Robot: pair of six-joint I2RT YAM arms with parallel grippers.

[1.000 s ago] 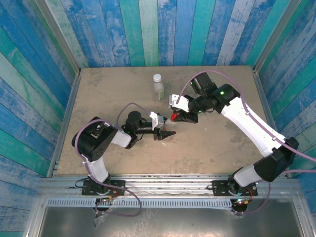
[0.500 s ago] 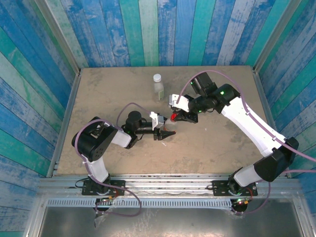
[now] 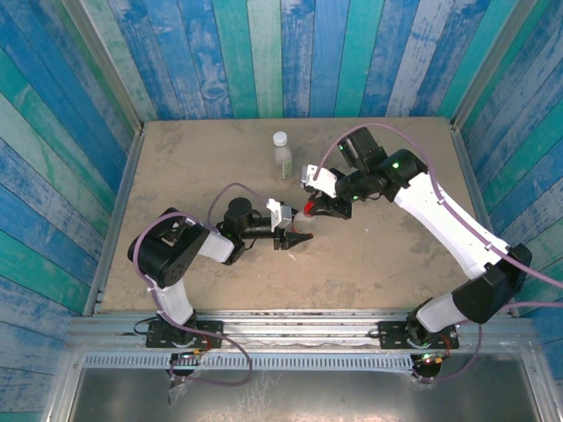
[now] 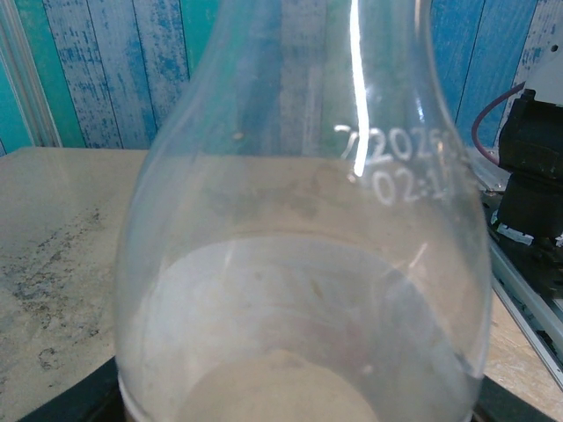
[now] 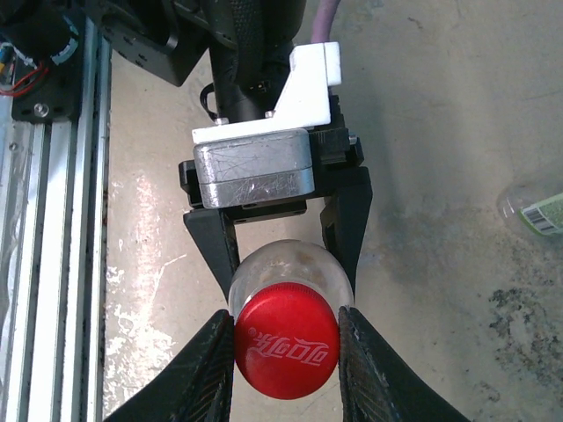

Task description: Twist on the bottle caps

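A red cap (image 5: pixel 286 350) sits on the neck of a clear bottle (image 4: pixel 299 264) that is held up above mid-table. My right gripper (image 5: pixel 286 327) comes down from above, both fingers pressed against the cap's sides, shut on it. My left gripper (image 5: pixel 288 253) grips the bottle's shoulder just below, part open around it; its black fingers (image 5: pixel 347 230) flank the clear plastic. From above, the left gripper (image 3: pixel 297 237) and right gripper (image 3: pixel 310 209) meet at the red cap (image 3: pixel 310 208). A second bottle (image 3: pixel 281 160) with a green-white label stands behind, white cap (image 3: pixel 281 138) on top.
The table (image 3: pixel 176 158) is walled by blue and green planks on three sides. A metal rail (image 5: pixel 53 264) runs along the near edge by the arm bases. The labelled bottle (image 5: pixel 537 207) stands a short way beyond the grippers.
The right gripper has closed very slightly on the red cap. The left arm and both bottles stay where they were.
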